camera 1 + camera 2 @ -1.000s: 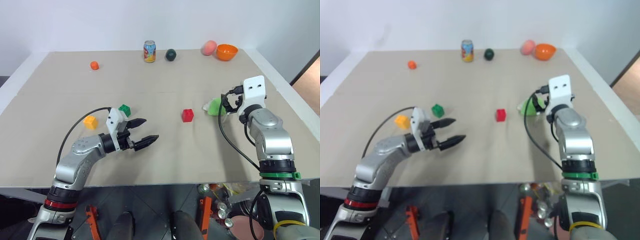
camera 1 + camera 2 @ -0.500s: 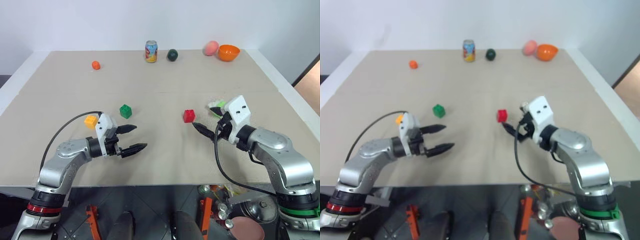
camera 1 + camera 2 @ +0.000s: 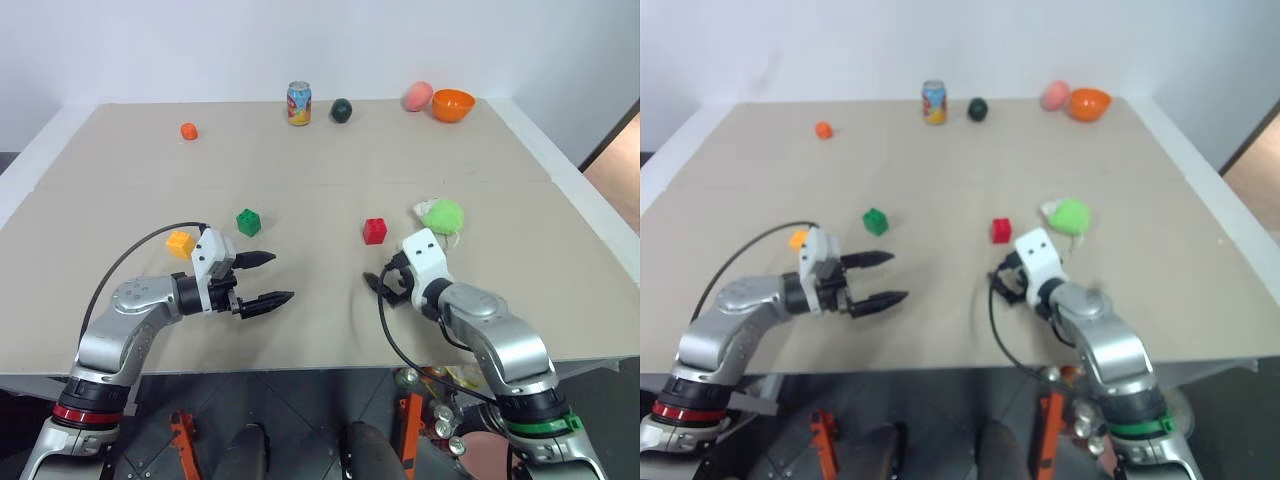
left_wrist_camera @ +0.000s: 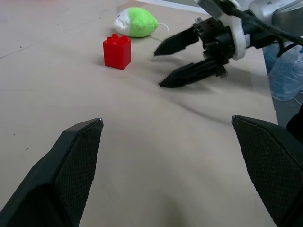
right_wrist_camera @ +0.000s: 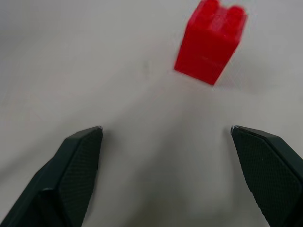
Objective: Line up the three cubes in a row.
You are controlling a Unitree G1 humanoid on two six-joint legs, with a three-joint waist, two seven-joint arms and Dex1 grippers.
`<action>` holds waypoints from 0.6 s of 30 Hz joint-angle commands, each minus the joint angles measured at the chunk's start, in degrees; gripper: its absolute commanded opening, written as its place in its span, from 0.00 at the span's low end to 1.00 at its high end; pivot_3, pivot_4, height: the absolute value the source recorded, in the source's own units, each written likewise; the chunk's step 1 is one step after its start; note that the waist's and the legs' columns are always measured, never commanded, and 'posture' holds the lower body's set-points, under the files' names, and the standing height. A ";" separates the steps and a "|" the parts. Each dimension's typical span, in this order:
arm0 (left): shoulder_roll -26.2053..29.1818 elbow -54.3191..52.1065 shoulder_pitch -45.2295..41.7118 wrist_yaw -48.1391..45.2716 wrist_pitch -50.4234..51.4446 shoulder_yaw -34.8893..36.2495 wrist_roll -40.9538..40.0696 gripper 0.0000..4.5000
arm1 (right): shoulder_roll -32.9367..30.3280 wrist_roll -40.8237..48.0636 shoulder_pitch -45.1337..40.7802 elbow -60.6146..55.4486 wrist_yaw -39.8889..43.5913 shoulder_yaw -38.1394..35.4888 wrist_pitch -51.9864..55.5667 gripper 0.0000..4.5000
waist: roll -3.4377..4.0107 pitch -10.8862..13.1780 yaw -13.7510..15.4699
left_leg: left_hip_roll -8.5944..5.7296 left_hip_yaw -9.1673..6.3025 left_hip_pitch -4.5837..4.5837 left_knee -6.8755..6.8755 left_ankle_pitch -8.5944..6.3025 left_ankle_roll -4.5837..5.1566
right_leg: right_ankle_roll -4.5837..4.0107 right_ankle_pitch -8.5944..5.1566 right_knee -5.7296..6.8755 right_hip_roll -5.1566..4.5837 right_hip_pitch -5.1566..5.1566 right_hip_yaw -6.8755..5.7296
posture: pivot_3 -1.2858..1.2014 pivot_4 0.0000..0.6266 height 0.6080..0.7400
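Three cubes sit apart on the table (image 3: 120, 200): one yellow-orange cube (image 3: 180, 242), one green cube (image 3: 249, 222), one red cube (image 3: 375, 231). Left gripper (image 3: 266, 278) and right gripper (image 4: 171, 61) both have fingers apart, empty.

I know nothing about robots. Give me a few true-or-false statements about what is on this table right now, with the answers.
1. The right tool is holding the red cube. False: it is open, short of the cube.
2. The left tool is open and empty. True.
3. The green cube sits beside the can. False: the can stands at the far edge.
4. The yellow cube lies near the left arm. True.
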 commanded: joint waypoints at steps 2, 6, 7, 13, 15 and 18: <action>-0.08 -1.48 -0.38 0.93 -0.52 1.48 -0.64 1.00 | 1.43 -0.73 -2.75 1.61 -2.17 -3.26 0.41 1.00 | 0.00 0.00 0.00 | 0.00 0.00 0.00 0.00 0.00 0.00 | 0.01 0.00 0.00 0.00 0.00 0.00 | 0.52 0.24 1.00; -0.42 -1.86 -0.15 1.67 -0.36 1.56 -0.91 1.00 | 3.26 -0.88 -5.32 3.64 -2.99 -3.13 0.78 1.00 | 0.00 0.00 -0.11 | 0.00 0.00 -0.01 -0.01 0.00 0.00 | 0.01 -0.01 0.00 0.00 -0.01 0.00 | 0.52 0.24 1.00; -0.56 -1.98 -0.08 1.87 -0.28 1.60 -1.00 1.00 | 3.71 -0.88 -5.89 4.14 -3.12 -3.07 0.90 1.00 | 0.00 0.00 -0.13 | 0.00 0.00 0.00 -0.02 0.00 0.00 | 0.01 0.00 0.00 0.00 -0.01 0.00 | 0.52 0.24 1.00; -1.29 -2.43 0.60 3.68 -0.06 2.02 -1.20 1.00 | 6.20 -0.91 -8.80 7.05 -2.66 -2.34 0.62 1.00 | 0.00 0.00 -0.19 | 0.01 0.00 0.00 -0.02 0.00 0.00 | 0.07 0.03 0.00 0.02 -0.01 0.00 | 0.52 0.24 1.00; -1.44 -2.75 1.06 4.18 -0.04 2.04 -1.34 1.00 | 6.62 -1.37 -9.48 7.92 -2.63 -1.88 0.26 1.00 | 0.00 0.00 -0.21 | 0.01 0.00 -0.01 -0.02 0.00 0.00 | 0.14 0.07 0.00 0.02 0.00 0.00 | 0.52 0.24 1.00; -1.48 -3.23 1.93 4.94 -0.37 1.99 -1.17 1.00 | 7.21 -2.10 -10.30 9.95 -2.61 -1.70 -0.63 1.00 | 0.00 0.00 -0.23 | 0.01 -0.01 0.00 -0.03 0.00 0.00 | 0.22 0.11 0.00 0.02 -0.01 0.00 | 0.52 0.24 1.00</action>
